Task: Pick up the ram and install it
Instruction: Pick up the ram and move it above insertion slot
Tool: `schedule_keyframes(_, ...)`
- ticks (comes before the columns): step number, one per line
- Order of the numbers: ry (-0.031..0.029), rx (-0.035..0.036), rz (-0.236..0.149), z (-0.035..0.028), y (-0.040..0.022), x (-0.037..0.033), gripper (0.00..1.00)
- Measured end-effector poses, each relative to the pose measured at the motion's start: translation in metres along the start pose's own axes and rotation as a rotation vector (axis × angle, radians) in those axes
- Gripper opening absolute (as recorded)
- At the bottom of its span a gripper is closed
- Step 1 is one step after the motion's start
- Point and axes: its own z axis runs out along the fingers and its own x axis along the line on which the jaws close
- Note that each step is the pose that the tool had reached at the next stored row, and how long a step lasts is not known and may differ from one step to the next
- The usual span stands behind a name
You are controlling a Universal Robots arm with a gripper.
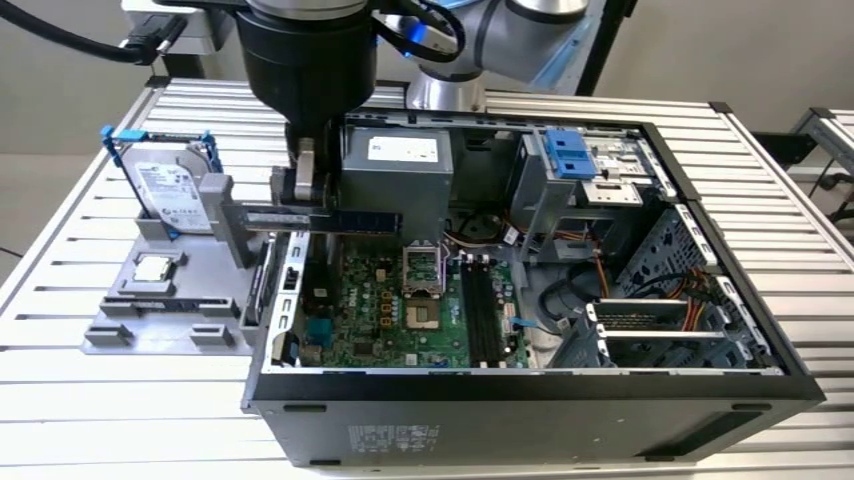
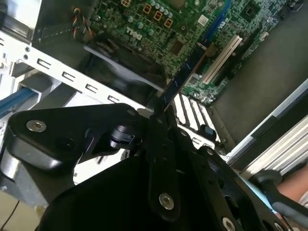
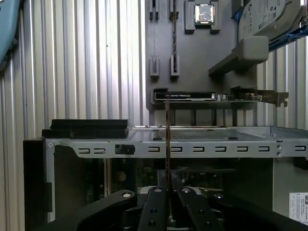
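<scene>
The ram [image 1: 368,220] is a thin bluish stick held level above the near-left side of the open computer case [image 1: 534,385], over the motherboard [image 1: 387,300]. My gripper [image 1: 306,190] is shut on the middle of it. In the second wrist view the ram [image 2: 186,71] juts out from the closed fingertips of the gripper [image 2: 157,114] toward the green board. The first wrist view shows the ram [image 3: 167,139] edge-on as a thin upright line above the gripper [image 3: 167,191]. The long black slots [image 1: 477,305] lie further toward the exterior view's right.
A grey parts holder [image 1: 160,315] beside the case carries a hard drive in a blue frame [image 1: 171,188] and a square processor chip [image 1: 154,268]. A power supply [image 1: 394,165] and drive cage [image 1: 587,165] fill the case's far side. A graphics card [image 3: 185,96] stands in the holder.
</scene>
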Motion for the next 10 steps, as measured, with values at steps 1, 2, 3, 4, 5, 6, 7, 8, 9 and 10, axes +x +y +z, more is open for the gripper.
schedule_keyframes(1, 0.0, -0.0002, 0.0, -0.0001, -0.0027, -0.0001, 0.0)
schedule_keyframes(2, 0.0, -0.0005, 0.0, -0.0002, -0.0054, -0.0002, 0.0)
schedule_keyframes(3, 0.0001, -0.0007, 0.0, -0.0003, -0.0081, -0.0003, 0.0)
schedule_keyframes(4, 0.0, -0.0009, 0.0, -0.0004, -0.0109, -0.0004, 0.0)
schedule_keyframes(5, 0.0001, -0.0012, 0.0, -0.0006, -0.0135, -0.0005, 0.0)
schedule_keyframes(6, 0.0001, -0.0014, 0.0, -0.0007, -0.0163, -0.0006, 0.0)
schedule_keyframes(7, 0.0001, -0.0016, 0.0, -0.0007, -0.019, -0.0007, 0.0)
schedule_keyframes(8, 0.0001, -0.0018, 0.0, -0.0009, -0.0219, -0.0007, 0.0)
schedule_keyframes(9, 0.0001, -0.002, 0.0, -0.001, -0.0242, -0.0008, 0.0)
schedule_keyframes(10, 0.0001, -0.0022, 0.0, -0.0011, -0.027, -0.0009, 0.0)
